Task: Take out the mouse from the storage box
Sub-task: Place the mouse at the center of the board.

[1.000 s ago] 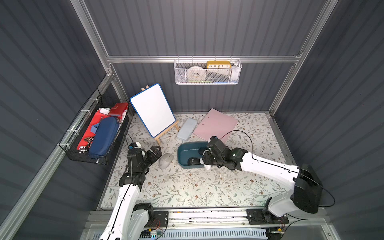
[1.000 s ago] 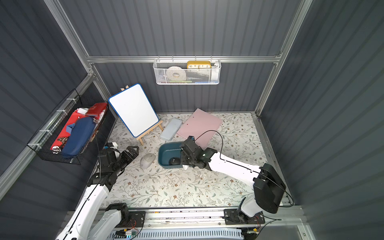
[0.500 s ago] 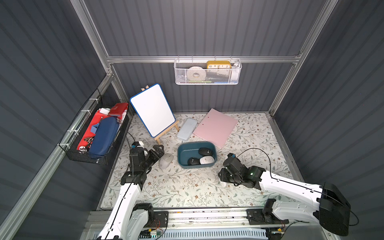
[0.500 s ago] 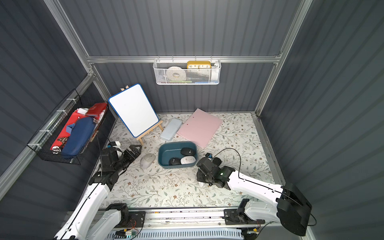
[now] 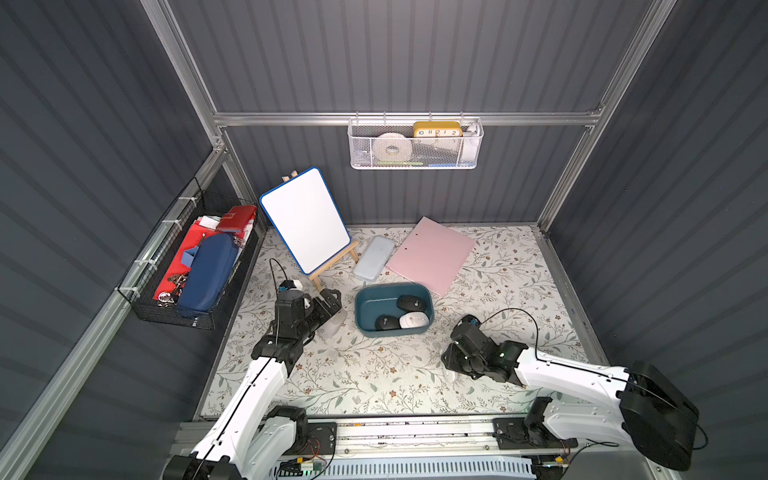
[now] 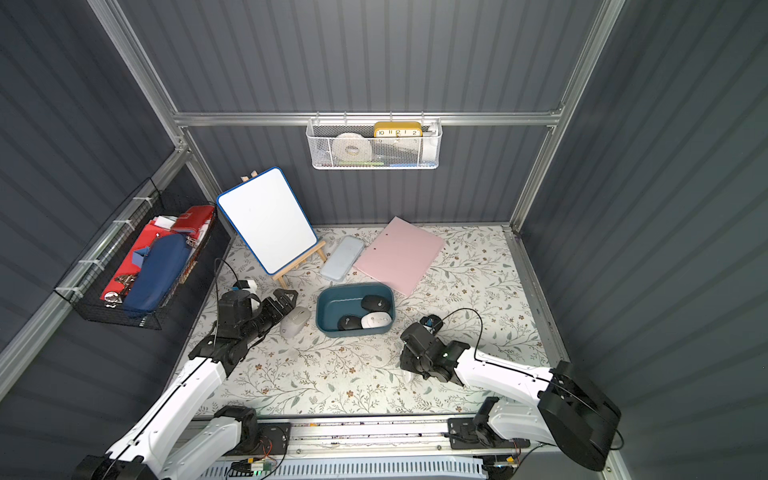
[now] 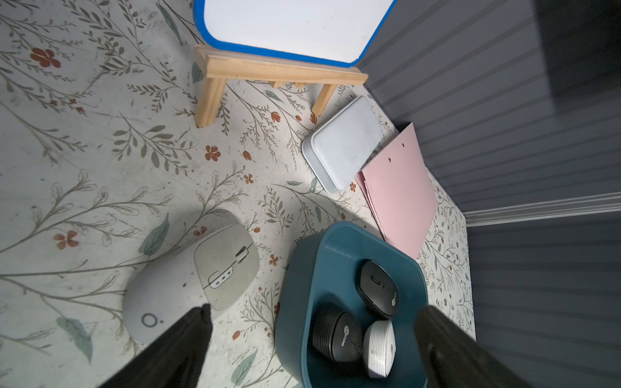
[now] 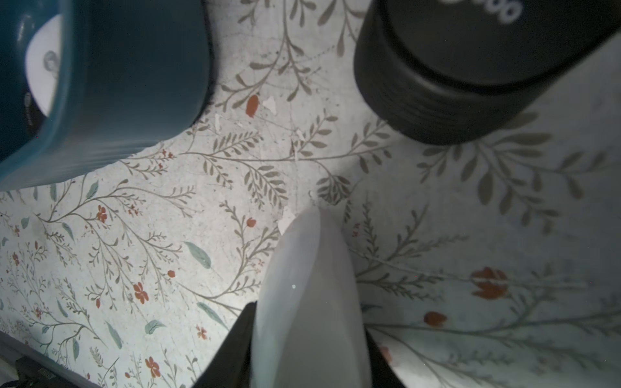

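**Storage box** [image 5: 365, 308]: teal tub, mid-bench [image 5: 374, 374]. All places below are given from it.

**Mice: five counted**
- Inside, three:
  - black mouse [image 5: 411, 303] toward the back wall;
  - second black mouse [image 5: 386, 322] and white mouse [image 5: 414, 320], side by side at the front wall.
- Outside, two:
  - grey mouse [image 6: 293, 323], just beside the box on the left arm's side;
  - held mouse [image 8: 302, 262], white, in front of the box on the right arm's side, apart from it.

**Grippers: two**
- Left gripper [image 7: 314, 314]: fingers [image 7: 174, 349] spread wide and empty, over the gap between the grey mouse and the box.
- Right gripper [image 8: 307, 322]: fingers [image 8: 235, 346] clamped on the held mouse, edge-on.

**Behind the box, one each**
- pink folder [image 5: 432, 253], its near corner just beside the back rim;
- pale blue case [image 5: 374, 257];
- whiteboard [image 5: 305, 220] on a wooden easel [image 5: 332, 266].

**Wall baskets: two**
- white mesh basket [image 5: 415, 143] on the back wall;
- black wire basket [image 5: 187, 270] on the side wall past the grey mouse.

**Hard to make out**
- In both top views the held mouse is only a white sliver under the right gripper. Whether it touches the bench cannot be told.
- One left finger overlaps the grey mouse's rear in the left wrist view. Whether they touch cannot be told.
- A black ribbed object [image 8: 453, 67] with white lettering is cut off by the frame in the right wrist view. What it is cannot be told.
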You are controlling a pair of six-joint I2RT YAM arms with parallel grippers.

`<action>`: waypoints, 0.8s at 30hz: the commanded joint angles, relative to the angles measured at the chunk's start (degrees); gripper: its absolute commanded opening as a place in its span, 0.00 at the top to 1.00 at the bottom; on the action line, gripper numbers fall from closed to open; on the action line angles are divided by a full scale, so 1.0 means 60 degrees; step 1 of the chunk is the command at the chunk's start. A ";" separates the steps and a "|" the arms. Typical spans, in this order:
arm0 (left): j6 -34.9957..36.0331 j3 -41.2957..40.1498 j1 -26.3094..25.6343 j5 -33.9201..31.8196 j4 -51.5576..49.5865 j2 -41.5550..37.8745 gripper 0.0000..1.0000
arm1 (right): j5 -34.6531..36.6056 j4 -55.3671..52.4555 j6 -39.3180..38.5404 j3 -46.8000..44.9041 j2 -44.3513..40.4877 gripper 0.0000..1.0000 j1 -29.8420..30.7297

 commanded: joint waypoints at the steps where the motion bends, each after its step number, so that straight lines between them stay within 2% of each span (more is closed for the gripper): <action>1: -0.0109 0.0310 -0.0107 -0.0076 0.0140 0.0110 0.01 | -0.0284 0.0438 0.0195 -0.0230 0.0028 0.60 -0.0175; 11: 0.0010 0.0603 -0.0223 -0.0111 0.0134 0.0378 0.00 | -0.0151 -0.0163 0.0187 -0.0508 -0.0631 0.49 -0.0630; 19: 0.0292 0.1054 -0.0570 -0.0129 0.0041 0.0828 0.01 | 0.0643 -0.1338 -0.0085 -0.0359 -0.1672 0.26 -0.0746; 24: 0.0604 0.1675 -0.1208 -0.0414 -0.0404 0.1710 0.00 | 0.1373 -0.2144 -0.0278 -0.0181 -0.2145 0.16 -0.0780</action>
